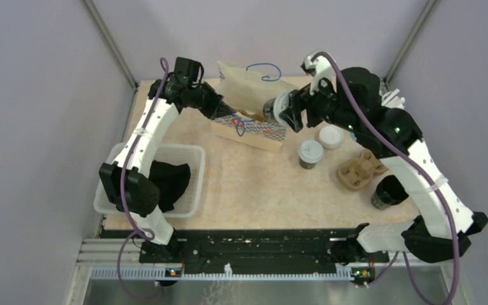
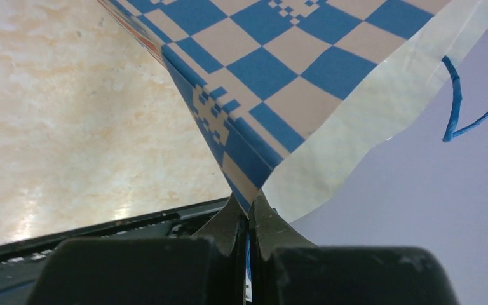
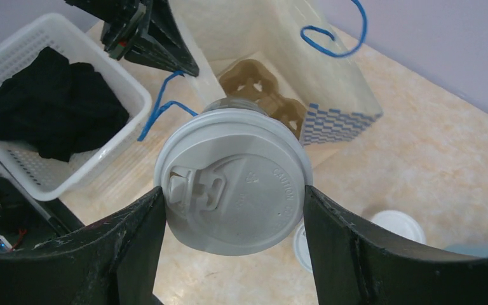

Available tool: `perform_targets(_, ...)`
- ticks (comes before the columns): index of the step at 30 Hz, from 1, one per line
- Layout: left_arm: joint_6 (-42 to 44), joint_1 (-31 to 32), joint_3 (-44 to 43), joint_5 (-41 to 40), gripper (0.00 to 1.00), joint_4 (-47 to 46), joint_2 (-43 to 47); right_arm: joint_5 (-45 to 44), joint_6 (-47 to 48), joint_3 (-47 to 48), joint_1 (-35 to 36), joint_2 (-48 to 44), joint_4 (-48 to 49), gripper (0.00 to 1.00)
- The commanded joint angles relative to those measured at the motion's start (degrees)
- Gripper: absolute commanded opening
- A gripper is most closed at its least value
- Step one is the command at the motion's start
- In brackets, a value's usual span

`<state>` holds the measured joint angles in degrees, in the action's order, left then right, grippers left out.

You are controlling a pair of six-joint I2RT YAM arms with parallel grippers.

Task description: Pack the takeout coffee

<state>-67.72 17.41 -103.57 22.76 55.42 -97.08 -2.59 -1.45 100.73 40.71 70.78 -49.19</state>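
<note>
While the right gripper [image 3: 234, 200] clamps it between both fingers, one takeout coffee cup [image 3: 232, 178] hangs at the open mouth of the checked paper bag [image 3: 333, 95]. The second cup [image 1: 311, 154] stands on the table right of the bag. Pinched tight, the left gripper [image 2: 250, 222] holds the bag's rim.

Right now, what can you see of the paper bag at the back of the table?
The bag is pale paper with blue-and-white checks outside and blue cord handles. It sits open at the table's far middle, with a brown pulp cup tray inside. The left claw is shut on its edge. The right claw holds a lidded cup at its mouth; whether cup and bag touch is unclear.
</note>
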Motion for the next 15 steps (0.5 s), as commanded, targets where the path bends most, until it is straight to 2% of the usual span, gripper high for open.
perform_targets(1,13.42,-0.38,-0.69,4.03,0.00,-5.59,0.92,4.82,1.15,8.52,1.52,6.04,-1.83,0.44)
perform_targets(4,17.46,-0.68,-1.10,4.02,0.00,-7.60,1.68,1.29,0.57,13.20,4.12,10.44,-3.47,0.44)
perform_targets(9,21.89,-0.90,-3.62,2.15,0.00,-5.12,1.86,-3.78,-3.43,22.05,6.20,17.54,-7.15,0.43)
perform_targets(15,22.29,-1.00,0.14,3.21,0.00,-6.04,4.99,-7.84,-7.62,27.57,6.96,22.75,-9.94,0.41)
